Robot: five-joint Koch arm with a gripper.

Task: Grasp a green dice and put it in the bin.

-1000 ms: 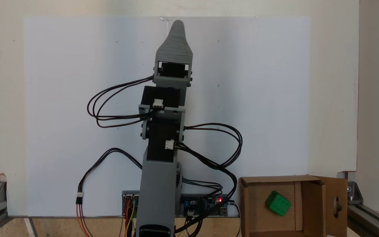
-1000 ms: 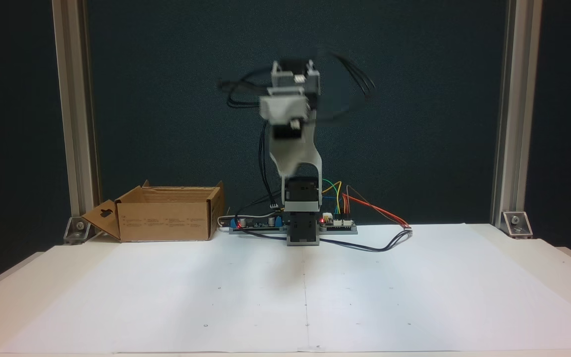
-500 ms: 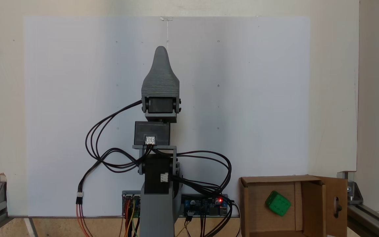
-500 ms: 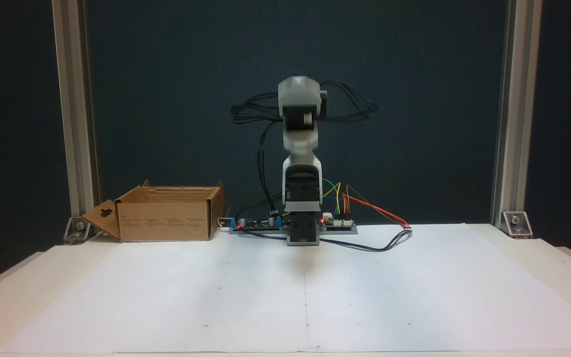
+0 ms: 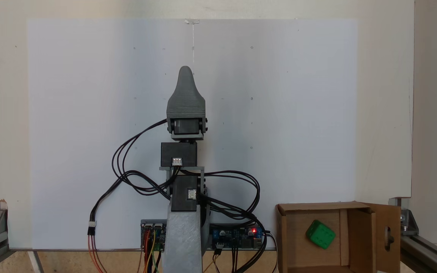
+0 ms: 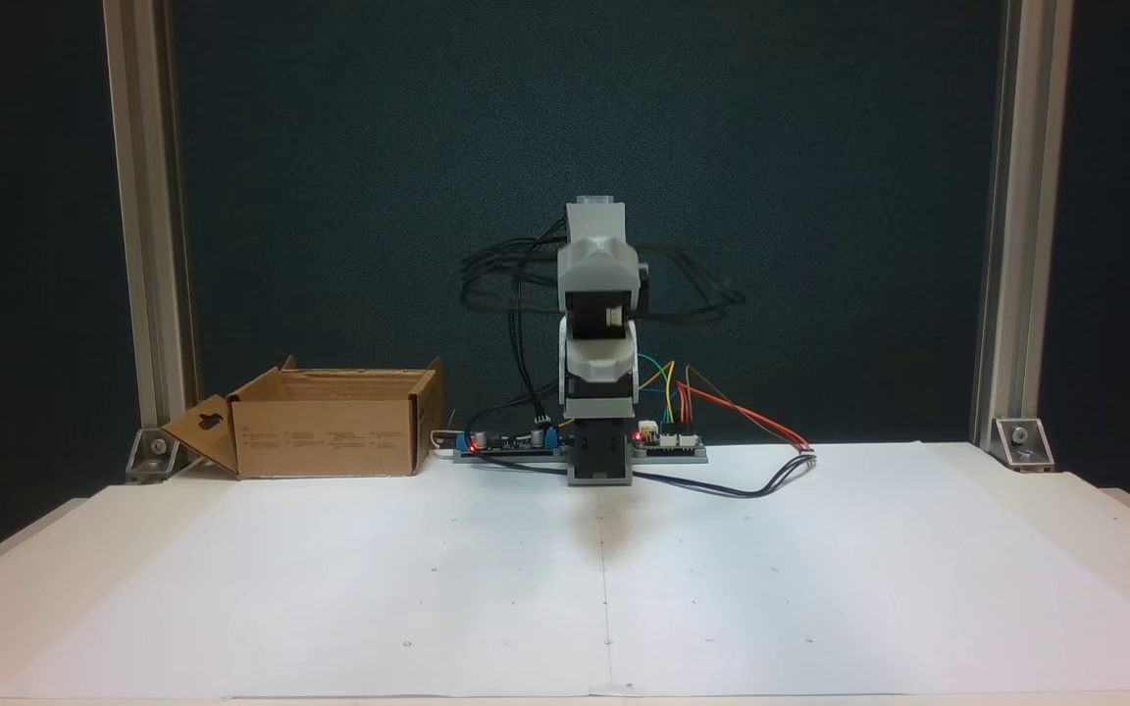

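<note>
Since the dice point(image 5: 320, 234) already lies inside the bin point(image 5: 283, 242), at three o'clock from the arm's base from above, the job looks done, and the arm folds over its base. Its gripper point(image 5: 185, 72) points to twelve; whether the jaws are parted I cannot tell. Compared with a second ago, the arm is drawn back and lower.

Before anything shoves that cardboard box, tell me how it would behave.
The bin would probably slide easily: it looks like thin corrugated cardboard, holding just the green dice. Its open side flap would likely bend rather than push back. The dice may tumble inside, given its rounded edges.
</note>
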